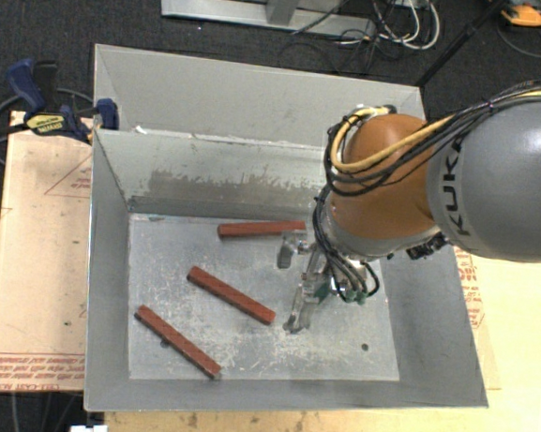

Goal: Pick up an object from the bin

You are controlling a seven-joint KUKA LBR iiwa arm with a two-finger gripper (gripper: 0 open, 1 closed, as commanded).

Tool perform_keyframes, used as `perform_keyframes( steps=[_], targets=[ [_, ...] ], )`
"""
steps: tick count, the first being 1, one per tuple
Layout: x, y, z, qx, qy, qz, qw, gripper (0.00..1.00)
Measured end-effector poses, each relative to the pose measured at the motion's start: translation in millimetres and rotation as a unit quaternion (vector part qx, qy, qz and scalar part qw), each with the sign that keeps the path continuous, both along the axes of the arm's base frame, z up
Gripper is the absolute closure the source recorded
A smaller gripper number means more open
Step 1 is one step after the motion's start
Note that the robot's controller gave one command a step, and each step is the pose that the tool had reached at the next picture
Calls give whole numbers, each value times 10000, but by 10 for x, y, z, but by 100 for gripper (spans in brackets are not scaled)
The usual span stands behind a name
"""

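We see the arm (509, 175) reach in from the right over the grey bin (108, 243), its orange cover (387, 174) ringed by looped cables (348, 133). Below the cover the gripper (295, 322) points down toward the bin floor, right of the floor's centre. We cannot tell whether it is spread or pressed together, and we see nothing held in it.

Three reddish-brown bars lie flat on the floor, each apart from the others. The middle bar (231, 295) lies near the centre of the floor, slanting down toward the right, and its right end is just beside the gripper's tip, on the tip's left. We cannot tell whether the two touch. The upper bar (262, 229) lies almost level near the back wall, with its right end running under the arm. The lower bar (177, 341) lies toward the front left corner, slanting the same way as the middle one and well apart from the gripper.
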State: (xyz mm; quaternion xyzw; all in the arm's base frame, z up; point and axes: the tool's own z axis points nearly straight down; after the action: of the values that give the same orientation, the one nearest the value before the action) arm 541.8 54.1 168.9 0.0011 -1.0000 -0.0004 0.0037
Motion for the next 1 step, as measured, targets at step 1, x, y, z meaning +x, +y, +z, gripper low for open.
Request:
perform_keyframes(
  steps=[1],
  targets=[
    [45, 457, -1003, -8, -17, -1736, 9848, 0]
  ],
)
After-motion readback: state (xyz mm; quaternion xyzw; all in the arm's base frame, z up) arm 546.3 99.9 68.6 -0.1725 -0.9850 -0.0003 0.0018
